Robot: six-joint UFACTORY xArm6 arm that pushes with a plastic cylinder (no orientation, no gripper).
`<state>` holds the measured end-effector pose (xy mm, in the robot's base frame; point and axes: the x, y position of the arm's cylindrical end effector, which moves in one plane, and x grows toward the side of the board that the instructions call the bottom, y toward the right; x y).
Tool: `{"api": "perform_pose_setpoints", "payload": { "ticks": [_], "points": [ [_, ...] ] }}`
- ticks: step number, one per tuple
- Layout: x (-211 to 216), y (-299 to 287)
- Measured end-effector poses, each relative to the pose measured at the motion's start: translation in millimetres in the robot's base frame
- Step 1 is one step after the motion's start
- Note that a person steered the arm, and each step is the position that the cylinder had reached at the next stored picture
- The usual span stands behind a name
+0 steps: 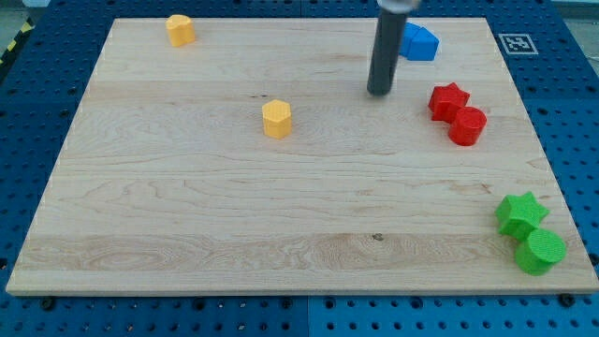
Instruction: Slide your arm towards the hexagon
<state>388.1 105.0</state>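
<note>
A yellow hexagon block [277, 119] lies on the wooden board [234, 215], left of the middle. My tip [379, 93] is the lower end of a dark upright rod in the view's upper right part. It stands well to the right of the hexagon and slightly higher in the view, apart from every block. A second yellow block [181, 30], of a rounded shape I cannot make out, lies near the view's top left.
A blue block [418, 42] lies just right of the rod, near the top edge. A red star [448, 100] touches a red cylinder [467, 125] to the tip's right. A green star [520, 212] and a green cylinder [540, 251] sit at the bottom right corner.
</note>
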Motion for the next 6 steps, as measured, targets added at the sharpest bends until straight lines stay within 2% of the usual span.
{"api": "perform_pose_setpoints", "payload": {
  "ticks": [1, 2, 4, 6],
  "points": [
    [79, -1],
    [118, -33],
    [83, -101],
    [77, -120]
  ]
}}
